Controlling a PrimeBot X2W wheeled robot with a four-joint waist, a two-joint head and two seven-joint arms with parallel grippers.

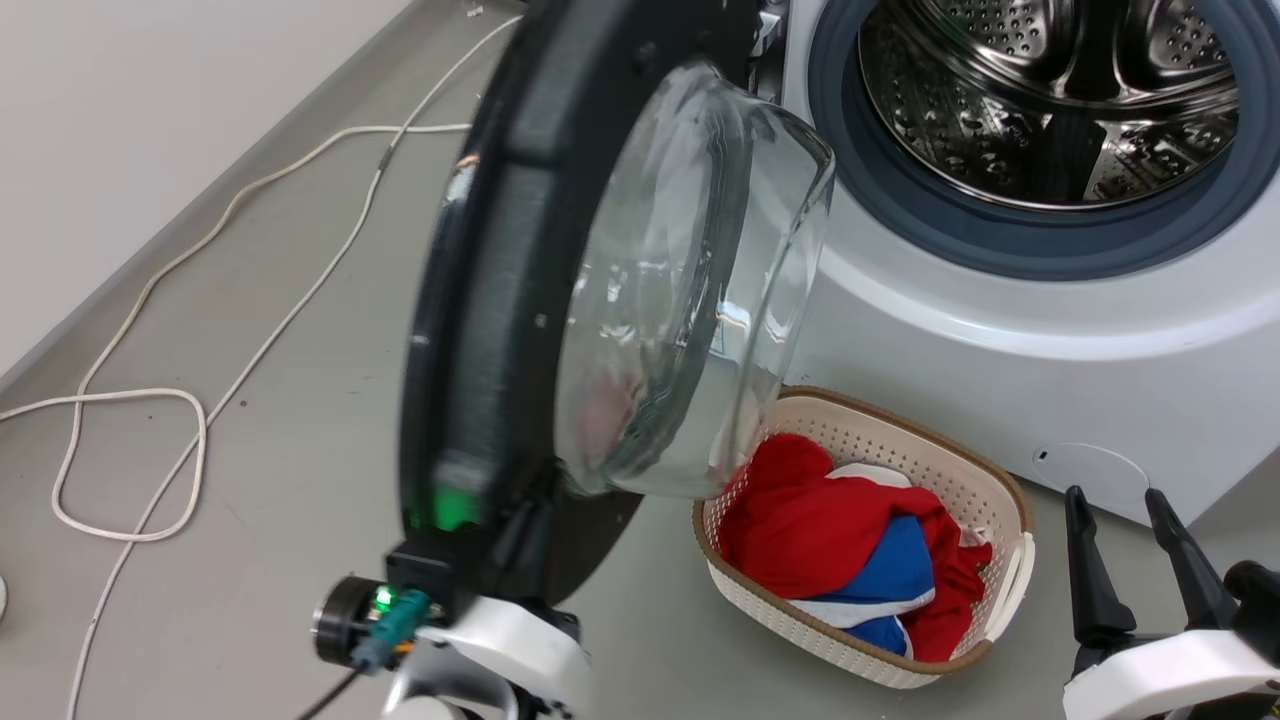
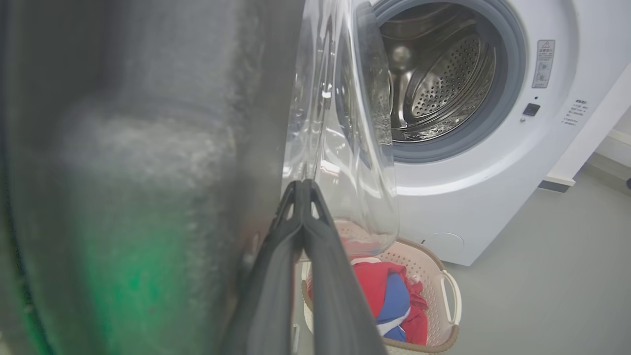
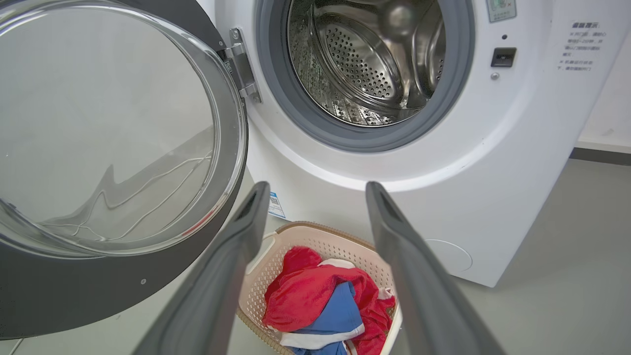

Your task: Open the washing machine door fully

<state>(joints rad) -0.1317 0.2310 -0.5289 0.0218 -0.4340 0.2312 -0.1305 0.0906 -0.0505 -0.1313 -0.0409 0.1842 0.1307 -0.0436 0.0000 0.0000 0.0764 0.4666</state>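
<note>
So the washing machine door (image 1: 500, 300) is swung out from its hinge on the left of the drum opening (image 1: 1050, 90), standing roughly square to the white washing machine (image 1: 1000, 330) front, with the clear glass bowl bulging toward the machine. The left pincer (image 2: 300, 190) is clenched: in the left wrist view its two dark fingers meet at the tips with nothing visible between them. They lie right along the door's inner side, in the crease where the black frame meets the glass bowl, touching or as good as touching the frame. From the head view that same pincer sits at the door's lower edge, with a green light reflecting off the glossy black rim. The right pincer (image 3: 316, 186) is released, fingers spread wide, grasping nothing, and well clear of the door; it hangs low to the right of the laundry basket (image 1: 870, 440). The basket sits on the grey floor just in front of the machine and under the door's bowl, with red and blue clothes (image 1: 850, 540) inside. A white cable (image 1: 205, 440) loops across the floor off to the left.
</note>
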